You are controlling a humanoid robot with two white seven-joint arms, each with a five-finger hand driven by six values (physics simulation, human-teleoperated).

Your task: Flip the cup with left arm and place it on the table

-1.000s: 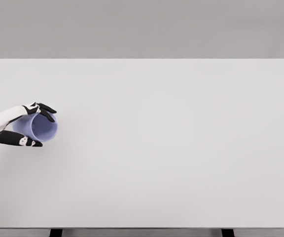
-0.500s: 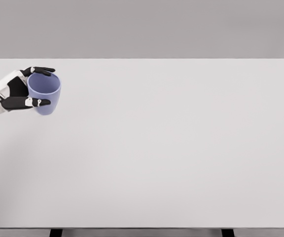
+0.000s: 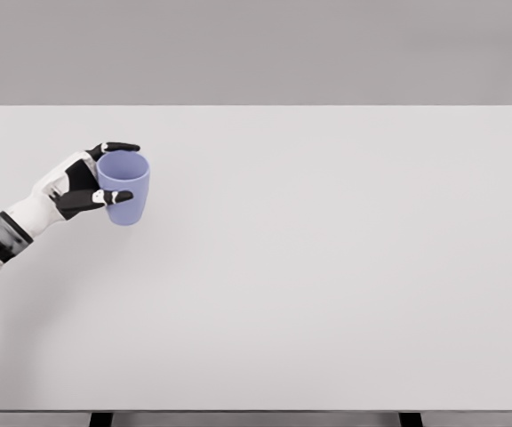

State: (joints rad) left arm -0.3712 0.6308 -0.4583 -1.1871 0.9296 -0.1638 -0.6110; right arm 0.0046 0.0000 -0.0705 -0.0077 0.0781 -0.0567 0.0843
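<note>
Head view shows the left hand point(image 3: 85, 185) wrapped around a lavender cup point(image 3: 124, 188) over the left part of the white table point(image 3: 327, 267), with the arm reaching in from the lower left edge. The cup stands mouth up, close to vertical, its open rim facing the camera enough that the inside wall shows. One dark finger point(image 3: 118, 147) reaches behind the rim at the top and another dark digit crosses the front of the cup's body lower down, so the grasp pinches the cup from its left side and leaves the base and the mouth free. That side hold makes sense for the task: it lets the wrist set the cup's orientation and lets the base meet the tabletop without fingers trapped underneath. Whether the base already touches the table or hangs just above it cannot be told from this angle; no clear contact shadow shows beneath it. Judging by the upright pose, the flip looks done and what remains is lowering the cup, if needed, and letting go. No right arm appears anywhere in view.
</note>
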